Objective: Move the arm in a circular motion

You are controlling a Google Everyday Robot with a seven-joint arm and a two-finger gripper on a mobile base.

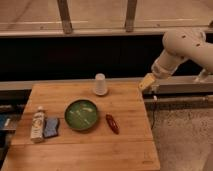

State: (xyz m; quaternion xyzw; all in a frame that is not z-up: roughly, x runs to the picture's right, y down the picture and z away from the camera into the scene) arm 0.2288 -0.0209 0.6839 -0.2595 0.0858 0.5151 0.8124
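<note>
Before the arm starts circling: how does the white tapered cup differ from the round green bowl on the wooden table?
The white tapered cup is tall and narrow, seemingly upside down; the round green bowl is wide and low. The cup stands at the far edge, the bowl nearer the middle. The cup is closer than the bowl to the gripper of the cream-white arm, beside the far right corner. Both rest on the wooden table.

Your wooden table (125, 150) carries five things. Near the middle of its far edge you see a white cup (100, 84), narrow end up. A green bowl (81, 115) sits about the centre, with a small red object (112, 123) just to its right. By the left edge is a white bottle (37, 124), with a blue sponge (51, 127) right beside it. The gripper (147, 81) hangs just off the far right corner.
</note>
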